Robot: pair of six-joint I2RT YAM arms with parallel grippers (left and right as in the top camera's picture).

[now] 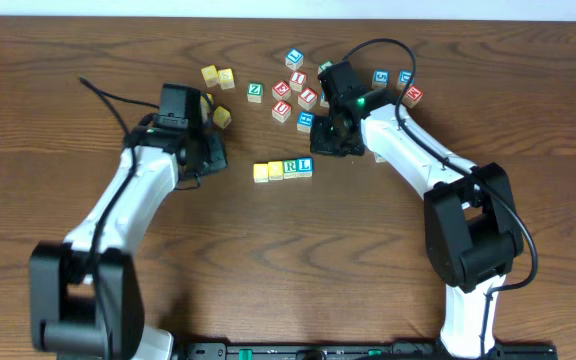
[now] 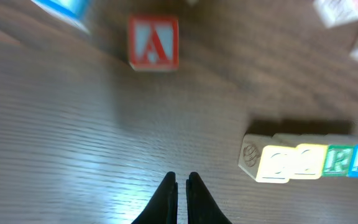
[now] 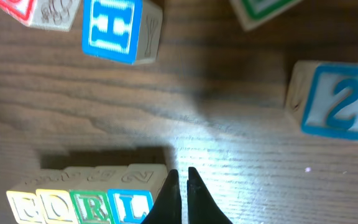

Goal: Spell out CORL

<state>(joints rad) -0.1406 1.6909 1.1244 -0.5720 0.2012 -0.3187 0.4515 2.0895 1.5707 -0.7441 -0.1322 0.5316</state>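
Note:
Four letter blocks stand side by side in a row (image 1: 282,169) on the table: yellow C, yellow O, green R, blue L. The row also shows in the left wrist view (image 2: 309,160) and in the right wrist view (image 3: 82,202). My left gripper (image 2: 182,182) is shut and empty, left of the row and apart from it. My right gripper (image 3: 180,177) is shut and empty, its tips just right of the blue L block (image 3: 129,205).
Loose letter blocks lie behind the row: a cluster of red, green and blue ones (image 1: 293,92), yellow ones (image 1: 218,76), a red A (image 2: 153,42), a blue H (image 3: 114,28) and a blue 2 (image 3: 340,99).

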